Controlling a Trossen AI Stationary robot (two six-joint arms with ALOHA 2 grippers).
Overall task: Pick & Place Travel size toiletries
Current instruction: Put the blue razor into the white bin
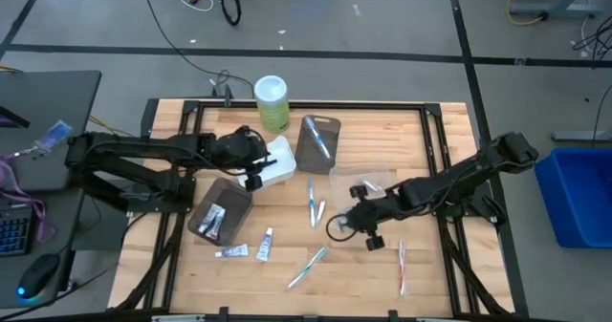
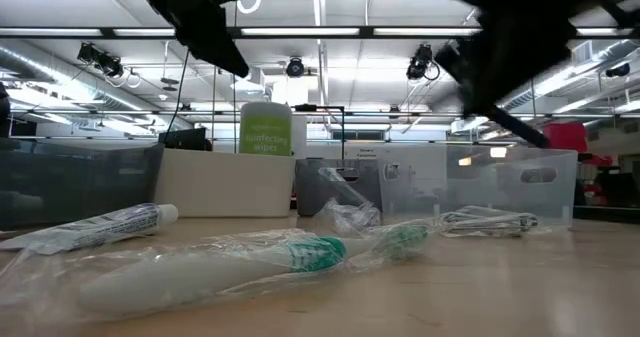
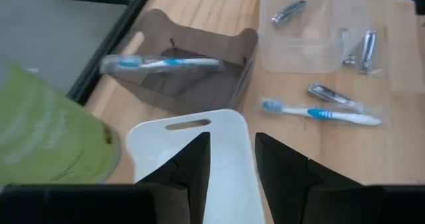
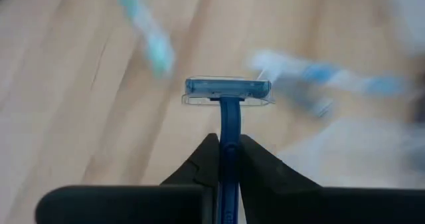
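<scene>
Light wooden tabletop (image 1: 382, 274) under both dark arms, so largest first. The tall green canister with a pale lid (image 1: 272, 102) stands just beyond the left gripper (image 3: 230, 159). Beside that gripper's fingertips sits the white plastic tray (image 3: 199, 151), and the left gripper hovers over it with its fingers parted, nothing between them. Past the white tray is the smoky grey tray (image 3: 189, 74), a white-and-blue toothbrush (image 3: 163, 63) lying across its top. Further out, the clear plastic tray (image 3: 299, 44) holds small silvery metal clippers (image 3: 288, 11). A second wrapped toothbrush (image 3: 322, 112) lies on the wood between the two grippers.

Over to the right gripper (image 4: 229, 147), near the middle of the tabletop: its fingers are pinched tight on the handle of a blue disposable razor (image 4: 228, 94), head pointing away from the gripper, above the wood. Near the left arm sits another dark tray (image 1: 218, 212), and white mini tubes (image 1: 251, 247) lie on the wood between it and the right gripper.
</scene>
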